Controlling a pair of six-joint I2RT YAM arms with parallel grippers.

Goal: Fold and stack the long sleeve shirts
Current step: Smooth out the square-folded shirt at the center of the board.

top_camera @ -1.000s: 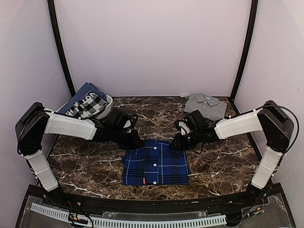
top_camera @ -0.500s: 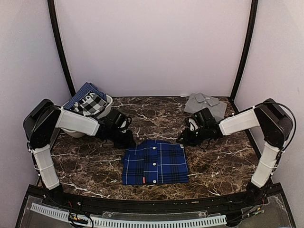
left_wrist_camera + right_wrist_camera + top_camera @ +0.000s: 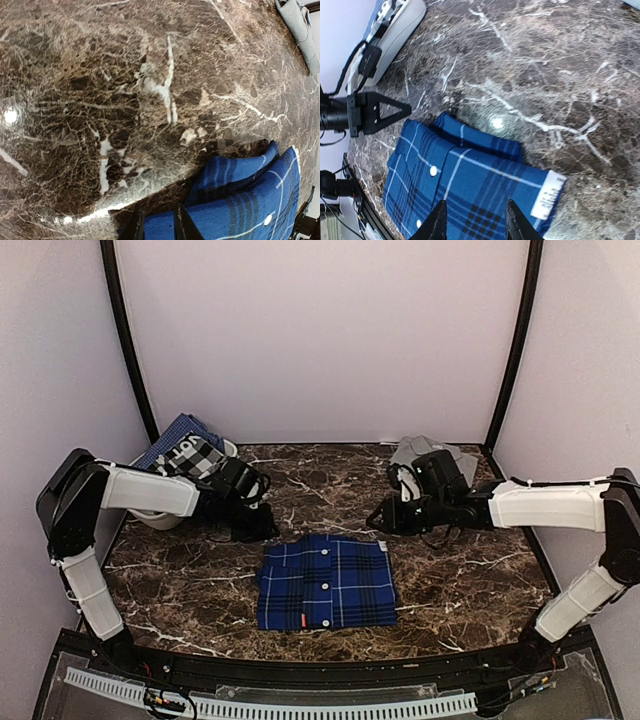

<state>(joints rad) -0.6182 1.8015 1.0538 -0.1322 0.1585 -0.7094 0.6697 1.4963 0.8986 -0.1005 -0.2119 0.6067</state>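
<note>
Plaid shirt (image 3: 326,582) is lying folded at the middle of the marble table (image 3: 480,580). Grey shirt (image 3: 412,449) is sitting folded at the far right corner. Left gripper (image 3: 159,227) is hovering by the plaid's back-left corner, fingers narrowly parted, gripping nothing. Right gripper (image 3: 475,222) is hovering over the back-right corner, fingers moderately apart, empty.

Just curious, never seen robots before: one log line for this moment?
plaid shirt folded on table | grey shirt far right | left gripper open | right gripper open
</note>
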